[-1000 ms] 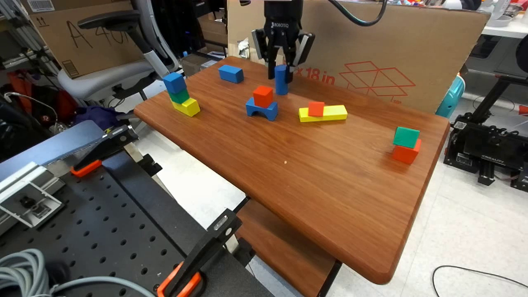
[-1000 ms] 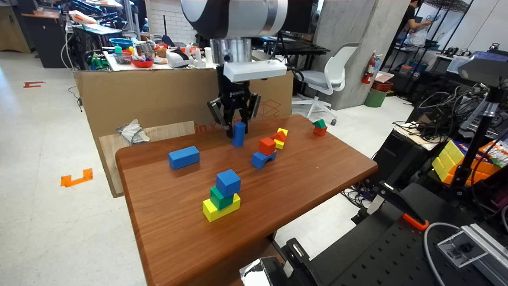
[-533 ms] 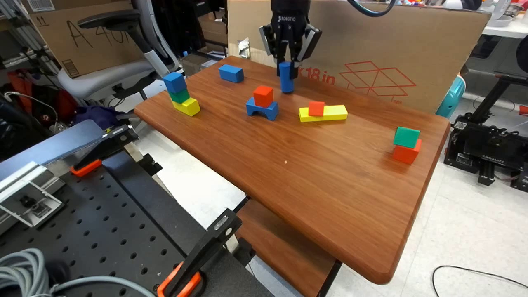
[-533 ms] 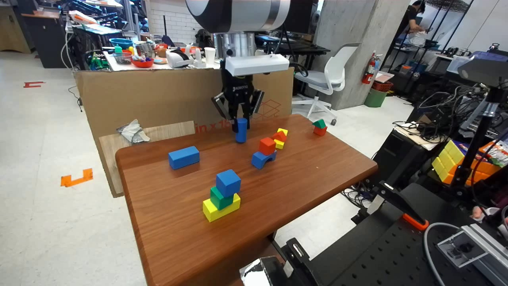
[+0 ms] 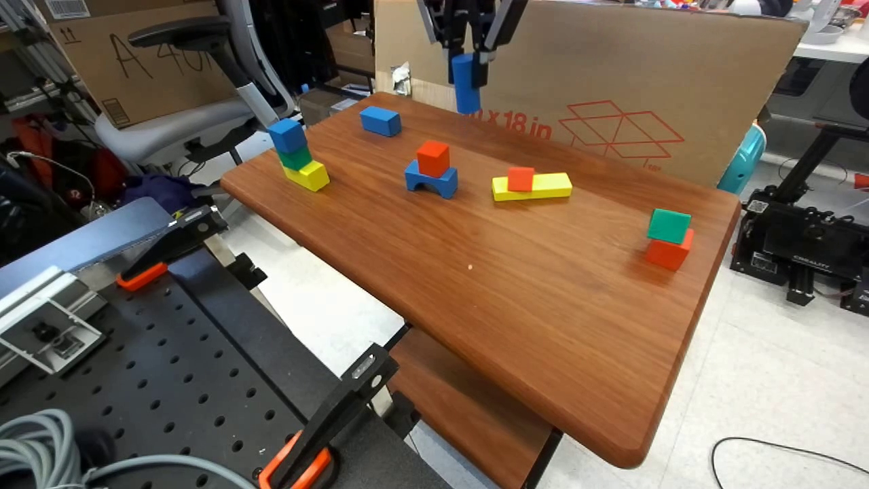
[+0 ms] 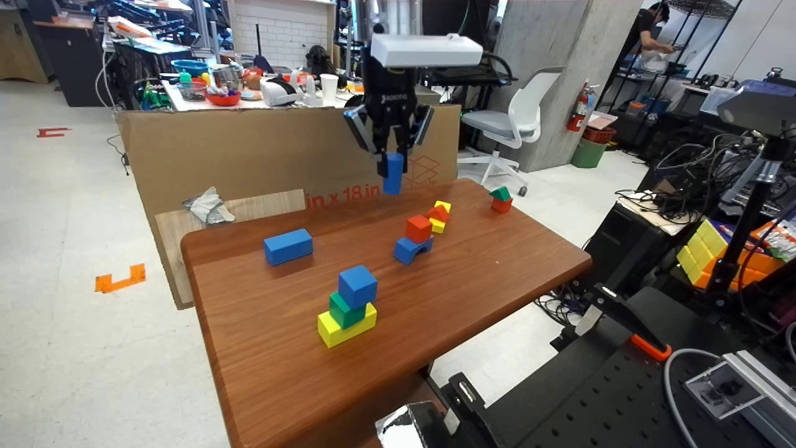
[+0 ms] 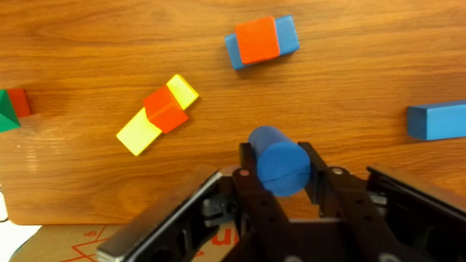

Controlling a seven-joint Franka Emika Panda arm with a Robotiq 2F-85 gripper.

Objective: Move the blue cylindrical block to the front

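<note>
The blue cylindrical block (image 5: 466, 95) is held roughly upright, slightly tilted, in the air above the far edge of the wooden table. It also shows in an exterior view (image 6: 392, 178) and in the wrist view (image 7: 283, 169), where its round top faces the camera. My gripper (image 7: 275, 149) is shut on the block, with one finger against each side. The gripper shows in both exterior views (image 5: 466, 68) (image 6: 393, 163), with the block's lower part sticking out below the fingertips. A clear gap separates the block's bottom from the table.
On the table (image 5: 475, 305) stand a red block on a blue arch (image 5: 432, 178), a red block on a yellow bar (image 5: 533, 187), a green-on-red stack (image 5: 669, 239), a blue-green-yellow stack (image 5: 297, 156) and a blue oblong block (image 5: 380, 121). Cardboard (image 5: 611, 81) stands behind the far edge.
One second ago the block stood on the table between the fingers. The fingers have closed on it, and gripper and block have risen well off the table. The other blocks have not moved.
</note>
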